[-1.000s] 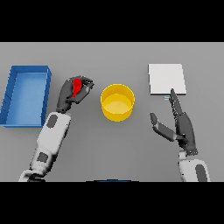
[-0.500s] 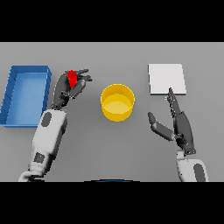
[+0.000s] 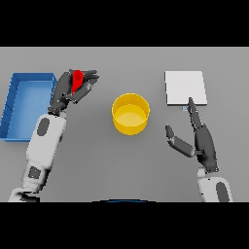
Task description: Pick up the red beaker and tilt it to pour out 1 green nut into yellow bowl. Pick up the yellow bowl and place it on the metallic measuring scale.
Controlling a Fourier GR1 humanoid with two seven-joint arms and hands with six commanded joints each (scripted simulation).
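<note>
The left robot hand (image 3: pixel 73 90), fingers curled round the red beaker (image 3: pixel 77 79), has lifted it; pouring into the yellow bowl (image 3: pixel 130 114) comes next.

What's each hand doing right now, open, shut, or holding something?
Left hand: shut on the red beaker.
Right hand: open, holding nothing.

Matt grey table (image 3: pixel 146 170), smooth plastic-looking yellow bowl (image 3: pixel 130 114), pale matt scale (image 3: pixel 185 87).
</note>
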